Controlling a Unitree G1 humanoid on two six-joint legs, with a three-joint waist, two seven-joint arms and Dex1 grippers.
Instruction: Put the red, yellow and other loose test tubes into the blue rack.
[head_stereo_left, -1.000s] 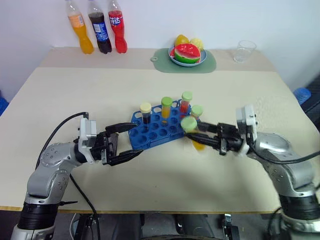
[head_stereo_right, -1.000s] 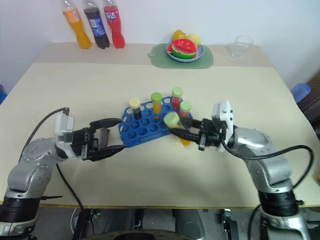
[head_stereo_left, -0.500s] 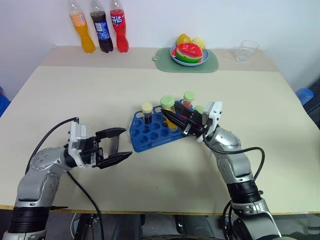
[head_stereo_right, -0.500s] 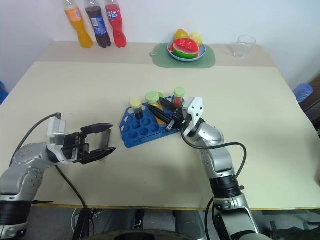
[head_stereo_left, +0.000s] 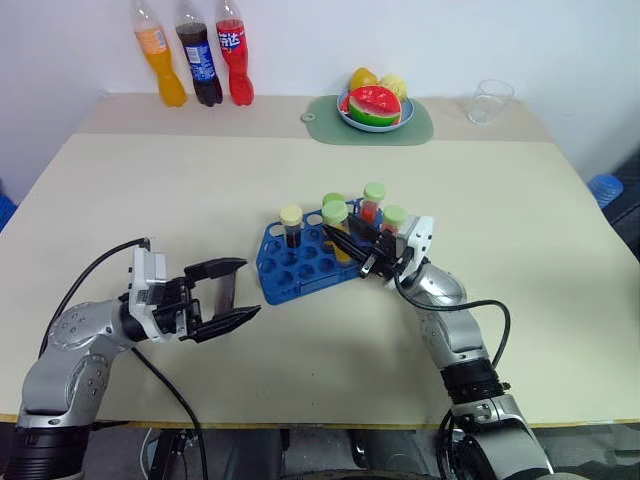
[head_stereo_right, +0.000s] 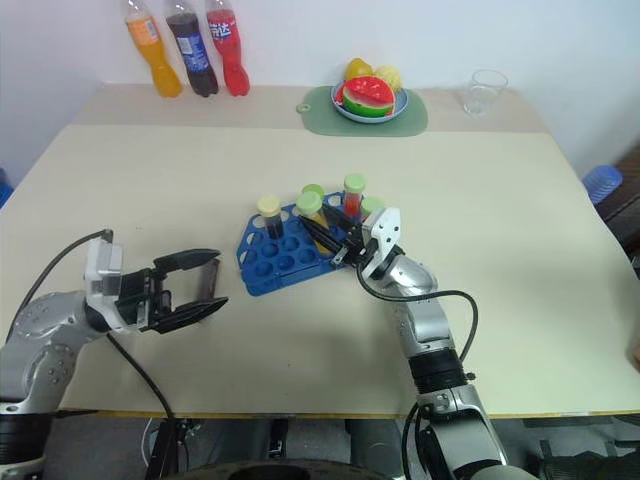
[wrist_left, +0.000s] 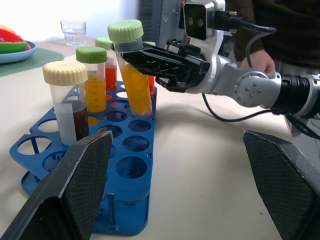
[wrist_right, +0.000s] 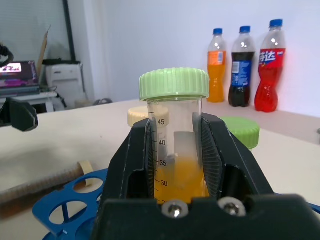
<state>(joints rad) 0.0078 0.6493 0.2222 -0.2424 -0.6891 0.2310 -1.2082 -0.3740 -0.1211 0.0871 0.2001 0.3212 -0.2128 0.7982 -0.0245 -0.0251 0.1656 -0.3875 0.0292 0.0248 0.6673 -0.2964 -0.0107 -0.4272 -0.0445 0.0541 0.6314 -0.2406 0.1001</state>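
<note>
One yellow tube (wrist_left: 131, 70) is sitting clamped in the right gripper (head_stereo_left: 350, 248), whose jaws are squeezing shut on its sides just under the green cap. The tube is tilting, with its lower end down among the holes of the rack (head_stereo_left: 300, 265), on the side nearest that gripper. Four more capped tubes are standing in the rack: a dark one (head_stereo_left: 291, 225) with a cream cap at the far left corner, another yellow one (wrist_left: 93, 75) beside the held tube, a red one (head_stereo_left: 372, 203) behind, and one more (head_stereo_left: 394, 219) on the right edge. The left gripper (head_stereo_left: 226, 297) is hanging just left of the rack, jaws spread wide, gripping nothing.
</note>
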